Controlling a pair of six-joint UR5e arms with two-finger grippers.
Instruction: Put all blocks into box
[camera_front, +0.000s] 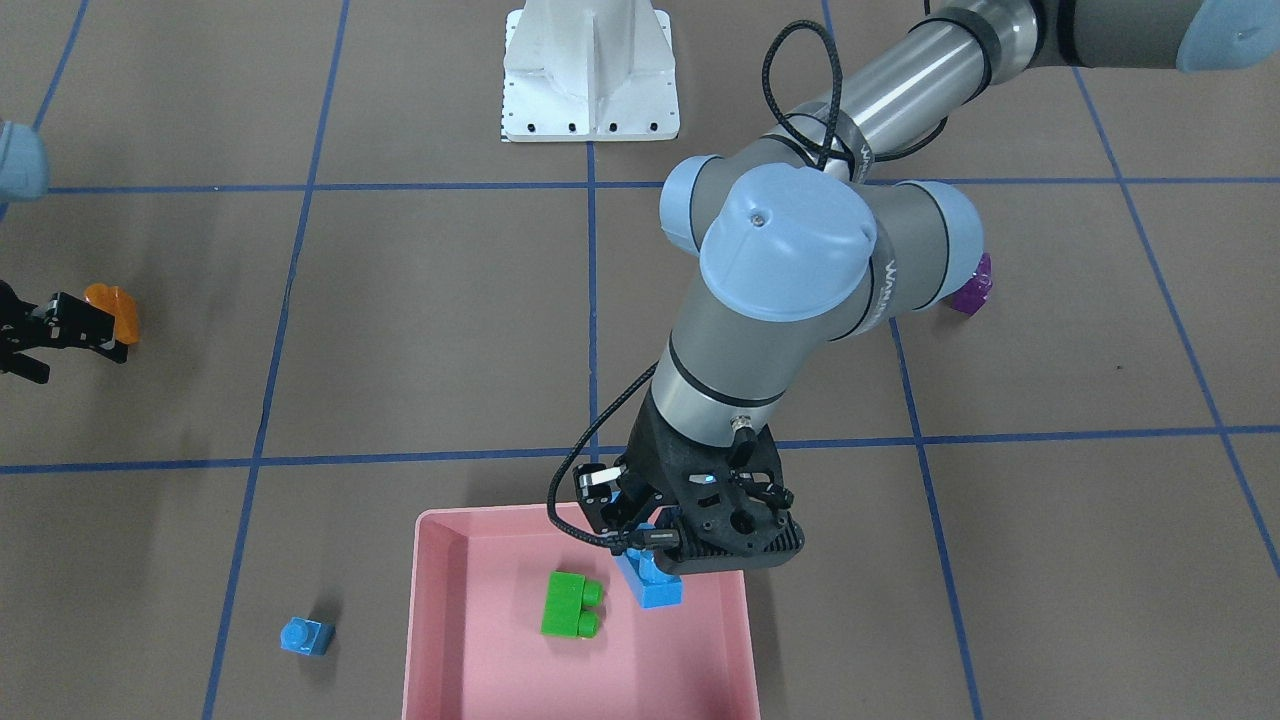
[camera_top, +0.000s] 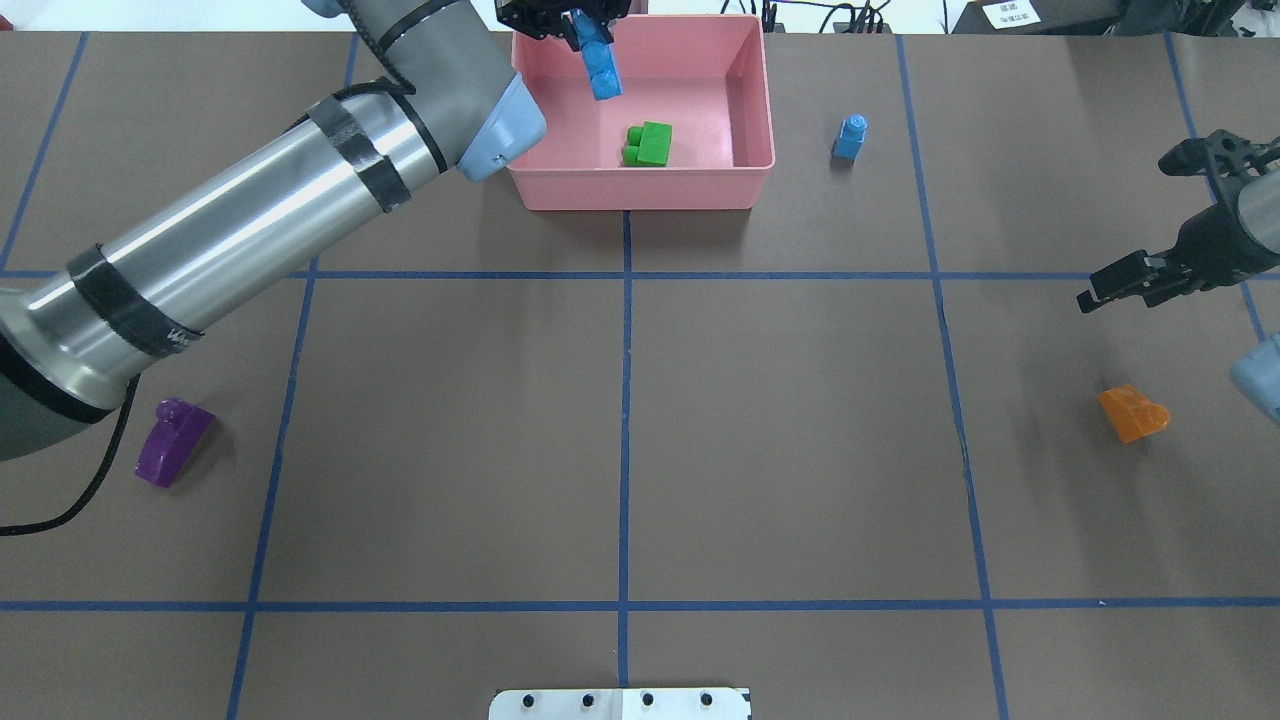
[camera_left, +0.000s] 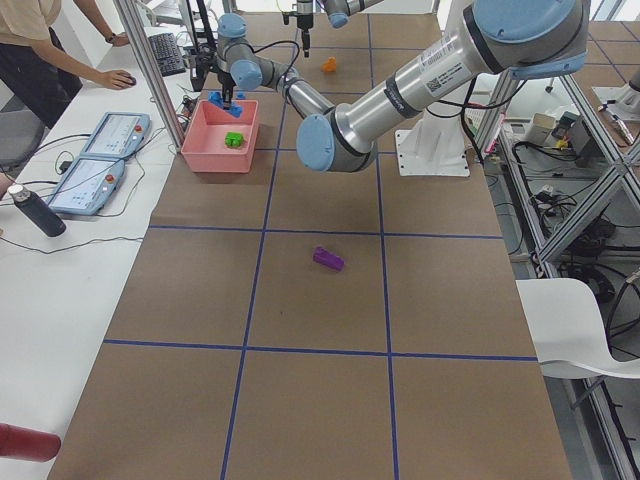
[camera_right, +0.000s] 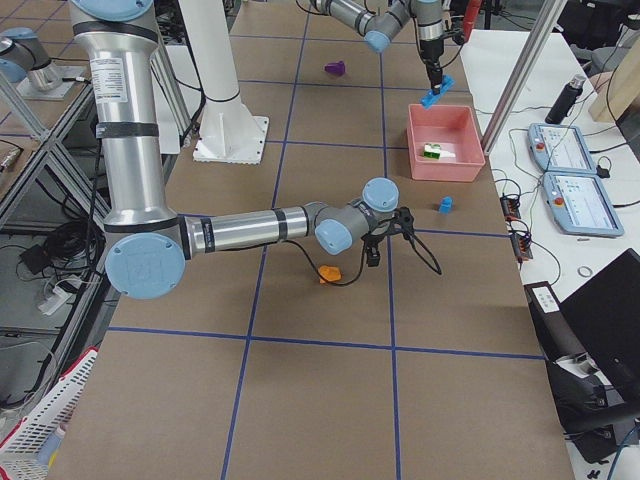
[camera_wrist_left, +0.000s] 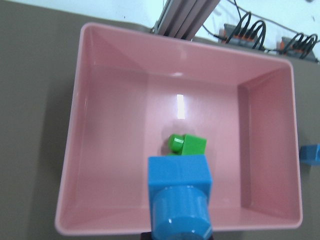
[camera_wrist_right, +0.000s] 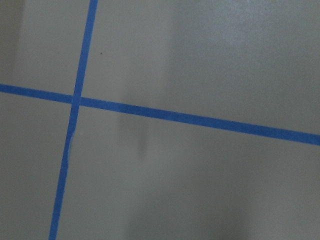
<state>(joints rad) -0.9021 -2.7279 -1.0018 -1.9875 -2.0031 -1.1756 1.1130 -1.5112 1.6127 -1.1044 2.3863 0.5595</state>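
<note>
Front view: the left jaws clamp the long light-blue brick (camera_front: 657, 588) above the box (camera_front: 428, 620), close to its rim; the green brick (camera_front: 568, 606) lies inside. Dropped tilted, it could clip the rim and tumble out. Overhead: the right jaws gape wide near the orange brick (camera_top: 1132, 414); the small blue brick (camera_top: 850, 138) and purple brick (camera_top: 172, 441) lie on the table (camera_top: 800, 450).

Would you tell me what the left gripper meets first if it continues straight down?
Probably the pink box's floor beside the green brick, with the left gripper's light-blue brick touching first; depth is unclear.
</note>
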